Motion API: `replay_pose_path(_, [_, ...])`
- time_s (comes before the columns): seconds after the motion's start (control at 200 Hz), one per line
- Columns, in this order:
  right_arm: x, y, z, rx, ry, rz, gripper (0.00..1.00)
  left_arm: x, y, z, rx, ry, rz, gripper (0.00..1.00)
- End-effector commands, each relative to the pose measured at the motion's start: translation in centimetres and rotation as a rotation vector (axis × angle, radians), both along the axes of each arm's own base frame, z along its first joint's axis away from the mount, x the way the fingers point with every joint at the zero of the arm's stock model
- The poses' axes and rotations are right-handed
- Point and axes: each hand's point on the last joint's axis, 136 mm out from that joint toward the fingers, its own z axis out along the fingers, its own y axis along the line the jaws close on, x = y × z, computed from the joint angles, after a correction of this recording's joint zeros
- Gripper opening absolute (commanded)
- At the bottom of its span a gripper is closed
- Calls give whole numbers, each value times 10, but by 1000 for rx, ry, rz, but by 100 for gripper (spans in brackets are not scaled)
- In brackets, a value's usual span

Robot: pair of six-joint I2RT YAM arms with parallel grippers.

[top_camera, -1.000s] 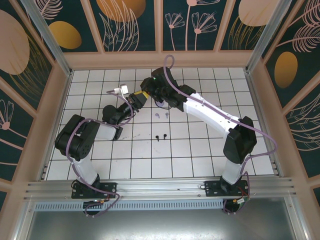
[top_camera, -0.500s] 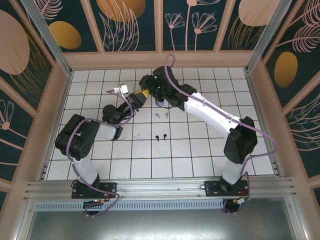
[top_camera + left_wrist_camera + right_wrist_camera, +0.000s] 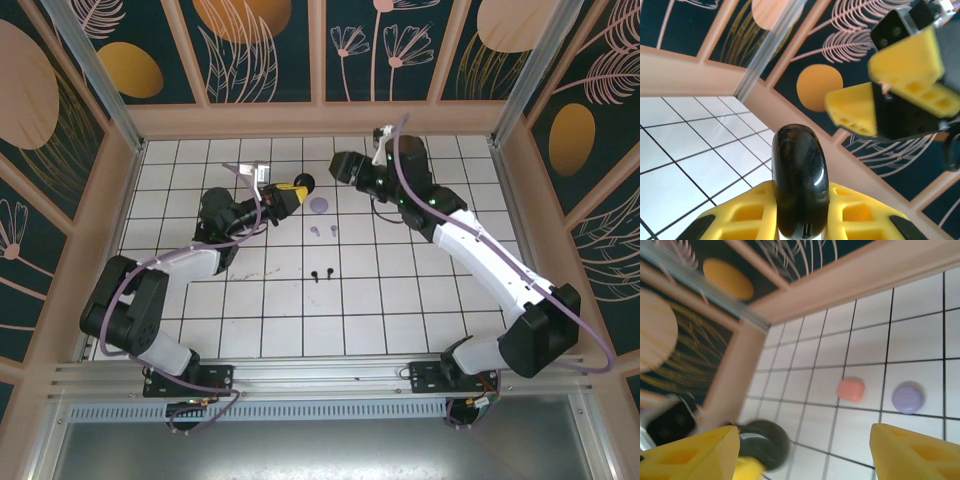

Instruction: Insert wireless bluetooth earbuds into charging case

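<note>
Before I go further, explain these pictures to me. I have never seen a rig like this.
Two robot arms are bolted at the near edge of a tiled table. Each ends in a gripper with two yellow fingers. One picture looks down from a fixed camera above and behind the arms. The other two come from a camera on each wrist, looking out past that arm's own fingers.

The left gripper is shut on a glossy black case. The right gripper is open and holds nothing.

On the table lie a lavender case, a salmon case, two lavender earbuds and two black earbuds.
</note>
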Motion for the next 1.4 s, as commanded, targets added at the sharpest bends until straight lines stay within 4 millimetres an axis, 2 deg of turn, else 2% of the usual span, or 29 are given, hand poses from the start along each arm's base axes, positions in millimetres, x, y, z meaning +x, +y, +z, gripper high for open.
replay_pose_path(0.0, [-31, 15, 1, -57, -187, 255, 70, -15, -7, -2, 87, -16, -113, 0])
replay_pose_path(0.115, [-50, 21, -4, -37, -224, 360, 70, -24, -11, 4, 83, -14, -178, 0])
replay_pose_path(0.25, [-56, 26, -4, 3, -232, 401, 69, -31, -13, 12, 66, -17, -225, 0])
replay_pose_path(0.621, [-44, 38, -3, 31, -237, 407, 67, -34, -13, 19, 52, -23, -234, 0])
replay_pose_path(0.781, [-35, 40, -16, 15, -211, 387, 65, -35, -13, 21, 46, -26, -242, 0])
replay_pose_path(1.011, [-23, 41, -35, 10, -172, 358, 55, -40, -13, 25, 41, -39, -266, 0])
replay_pose_path(1.031, [-14, 32, -39, 5, -165, 328, 55, -41, -13, 26, 38, -42, -269, 0])
replay_pose_path(1.086, [-6, 25, -46, 2, -148, 296, 53, -43, -13, 28, 34, -47, -269, 0])
replay_pose_path(1.231, [6, 6, -68, 4, -93, 243, 50, -46, -10, 35, 25, -68, -261, 0])
replay_pose_path(1.281, [3, 2, -69, 14, -84, 245, 49, -47, -10, 35, 24, -68, -259, 0])
replay_pose_path(1.396, [-18, -4, -49, 51, -120, 272, 50, -45, -10, 34, 26, -65, -253, 0])
